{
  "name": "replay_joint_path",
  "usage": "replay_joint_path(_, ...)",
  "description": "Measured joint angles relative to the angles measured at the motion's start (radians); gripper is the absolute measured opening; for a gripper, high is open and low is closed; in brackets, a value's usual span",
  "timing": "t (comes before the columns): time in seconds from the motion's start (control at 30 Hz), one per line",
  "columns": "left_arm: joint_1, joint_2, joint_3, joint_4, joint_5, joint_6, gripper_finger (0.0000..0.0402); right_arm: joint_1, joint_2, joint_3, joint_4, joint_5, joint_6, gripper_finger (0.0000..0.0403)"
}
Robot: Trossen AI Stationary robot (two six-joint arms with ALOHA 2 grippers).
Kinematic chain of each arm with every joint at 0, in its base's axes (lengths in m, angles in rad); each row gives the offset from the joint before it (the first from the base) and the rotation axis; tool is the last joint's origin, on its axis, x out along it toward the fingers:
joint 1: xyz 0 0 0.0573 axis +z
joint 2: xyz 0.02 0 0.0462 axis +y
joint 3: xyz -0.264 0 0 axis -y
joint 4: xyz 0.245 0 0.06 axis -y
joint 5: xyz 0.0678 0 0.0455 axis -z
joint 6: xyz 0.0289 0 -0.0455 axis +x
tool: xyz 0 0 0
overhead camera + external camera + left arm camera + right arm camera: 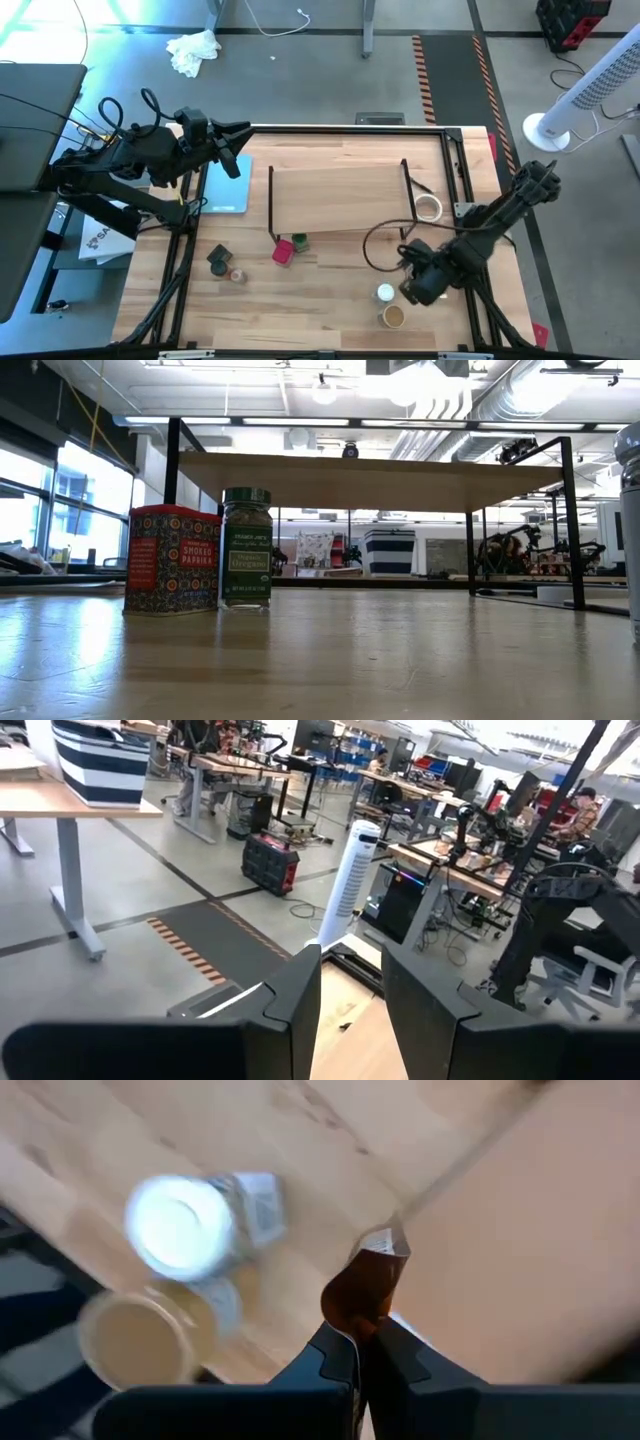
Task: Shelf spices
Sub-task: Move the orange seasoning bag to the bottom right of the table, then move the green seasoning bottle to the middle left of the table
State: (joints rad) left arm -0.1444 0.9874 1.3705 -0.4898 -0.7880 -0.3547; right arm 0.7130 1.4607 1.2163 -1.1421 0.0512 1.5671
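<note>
Green-topped jar half under shelf

Low view: I read "SMOKED PAPRIKA" in pale letters on the red tin, with a smaller line above it that I cannot make out. The green-lidded jar just beside it carries "TRADER JOE'S" at the top of its label and "ORGANIC" lower down; the middle line looks like "Oregano" but I cannot confirm it. High view: white sheet under the left arm shows dark print, unreadable. Wrist views: nothing legible.
</note>
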Motion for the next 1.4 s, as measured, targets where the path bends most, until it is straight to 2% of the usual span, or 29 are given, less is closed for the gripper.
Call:
replay_joint_path(0.13,0.0,0.0,0.0,-0.002,0.0,-0.008,0.0103,-0.05,-0.023,-0.065,0.127,-0.001,-0.045,0.0)
replay_joint_path(0.53,0.0,0.0,0.0,-0.006,-0.007,-0.011,0.0103,-0.189,-0.021,-0.157,0.163,-0.019,-0.158,0.0006)
replay_joint_path(0.7,0.0,0.0,0.0,-0.01,-0.008,-0.011,0.0103,-0.202,-0.021,-0.174,0.179,-0.062,-0.158,0.0019)
replay_joint_path(1.17,0.0,0.0,0.0,-0.031,-0.034,-0.01,0.0103,-0.203,-0.021,-0.174,0.176,-0.046,-0.152,0.009)
replay_joint_path(1.4,0.0,-0.002,0.0,-0.029,-0.024,-0.01,0.0103,-0.203,-0.021,-0.156,0.173,-0.044,-0.157,0.0103)
